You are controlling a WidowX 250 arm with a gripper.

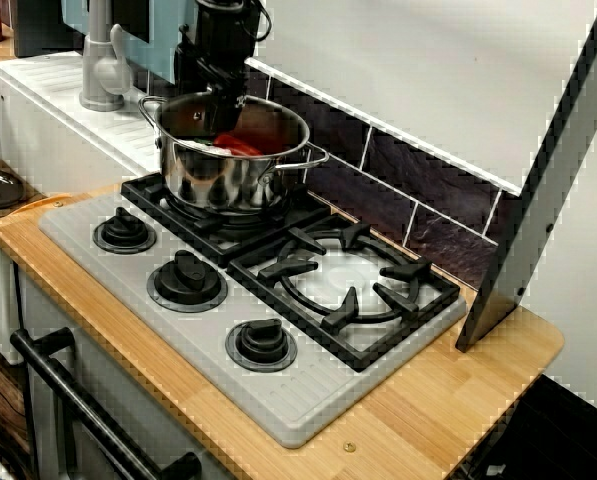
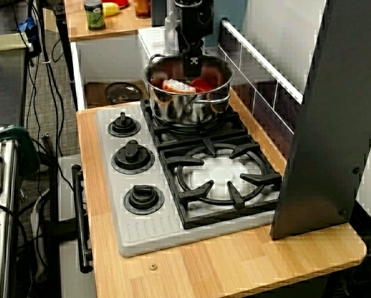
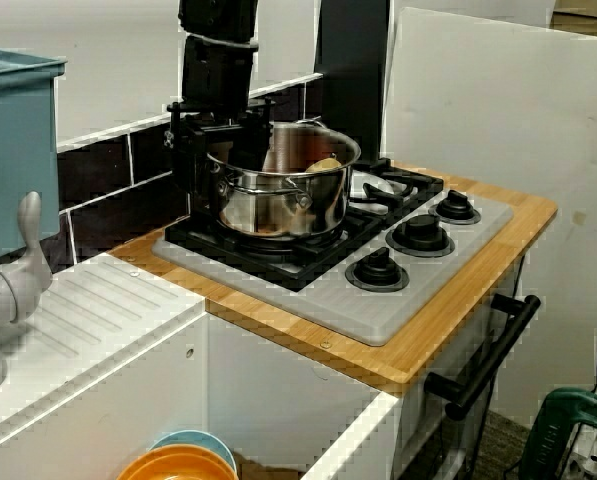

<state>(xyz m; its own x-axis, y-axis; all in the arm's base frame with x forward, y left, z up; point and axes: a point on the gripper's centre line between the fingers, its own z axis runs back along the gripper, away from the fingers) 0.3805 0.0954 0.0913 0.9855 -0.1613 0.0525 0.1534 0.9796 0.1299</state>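
Wooden counter (image 1: 428, 400) of a toy kitchen, dark tiled backsplash (image 1: 418, 180) behind.

View from the knob side: grey stove top (image 1: 208, 345). Steel pot (image 1: 218, 175) on the rear burner. Black gripper (image 1: 221, 112) at the pot's rim, reaching inside, just above a red vegetable (image 1: 243, 146).

View along the stove: pale item (image 2: 176, 85) lies beside the red vegetable in the pot. Whether the claw is spread or pinching cannot be told.

View from the sink side: the pot wall hides the fingertips. Orange bowl (image 3: 178, 465) on the shelf below.
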